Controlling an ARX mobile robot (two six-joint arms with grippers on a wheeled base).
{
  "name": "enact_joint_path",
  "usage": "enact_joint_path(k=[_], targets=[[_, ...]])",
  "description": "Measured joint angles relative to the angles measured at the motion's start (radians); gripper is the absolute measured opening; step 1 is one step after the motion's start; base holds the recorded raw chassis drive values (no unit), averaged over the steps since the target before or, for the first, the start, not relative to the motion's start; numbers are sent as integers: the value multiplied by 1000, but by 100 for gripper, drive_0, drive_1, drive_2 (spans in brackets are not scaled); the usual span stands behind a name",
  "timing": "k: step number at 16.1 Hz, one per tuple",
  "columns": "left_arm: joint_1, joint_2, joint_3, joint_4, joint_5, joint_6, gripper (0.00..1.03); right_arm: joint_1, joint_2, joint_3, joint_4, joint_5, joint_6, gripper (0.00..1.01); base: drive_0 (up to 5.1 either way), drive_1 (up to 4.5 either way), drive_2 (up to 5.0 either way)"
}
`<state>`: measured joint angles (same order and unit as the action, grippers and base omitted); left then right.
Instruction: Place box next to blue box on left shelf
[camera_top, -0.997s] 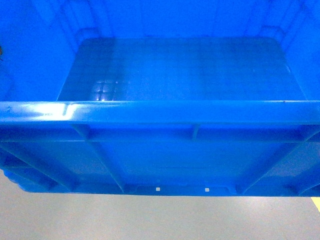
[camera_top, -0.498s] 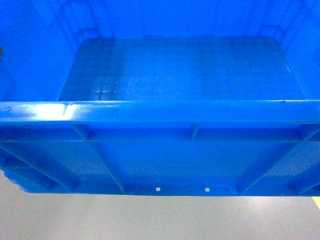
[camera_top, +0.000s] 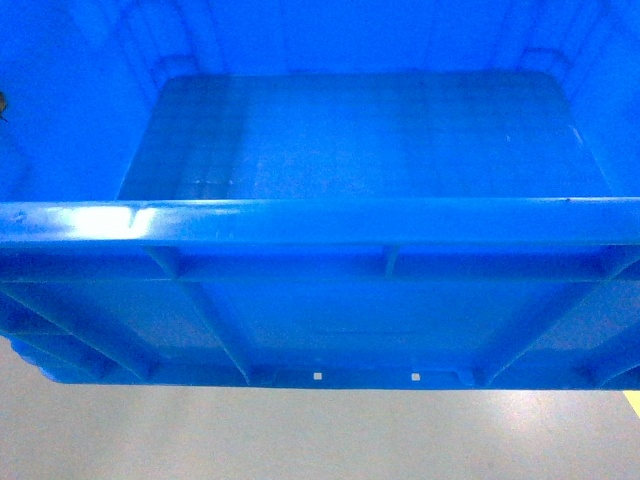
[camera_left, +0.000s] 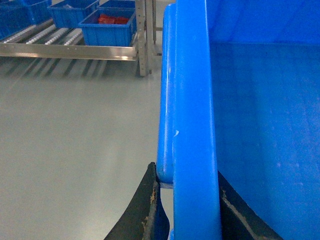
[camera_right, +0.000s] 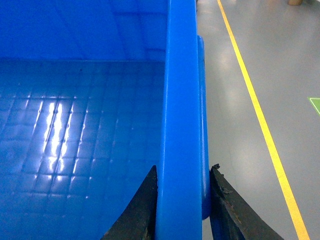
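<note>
Both grippers pinch the blue crate (camera_top: 340, 150), left gripper (camera_left: 185, 200) and right gripper (camera_right: 181, 200) clamping opposite rims. The roller shelf (camera_left: 70, 47) lies ahead-left, well apart, nearer the left arm.

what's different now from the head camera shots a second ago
Hardly anything. The box sits a trace higher in the head view, and the glints on its floor have faded, so it shifted slightly. Its rim remains clamped in the left gripper and the right gripper, above bare floor.

The box (camera_top: 330, 222) is seen as glossy blue plastic with a smooth, faintly gridded floor, the left shelf (camera_left: 70, 50) as brushed grey metal, the floor (camera_left: 75, 135) as smooth and slightly shiny.
</note>
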<state>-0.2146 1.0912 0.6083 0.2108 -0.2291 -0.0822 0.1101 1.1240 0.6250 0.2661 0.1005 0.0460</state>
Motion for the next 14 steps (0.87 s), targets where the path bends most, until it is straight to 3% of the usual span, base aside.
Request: enact_joint_path(k=[14], targets=[[0,-1,0,-2,0,1,18,0,0,0,-5,0,0,21,-6,399,-410]])
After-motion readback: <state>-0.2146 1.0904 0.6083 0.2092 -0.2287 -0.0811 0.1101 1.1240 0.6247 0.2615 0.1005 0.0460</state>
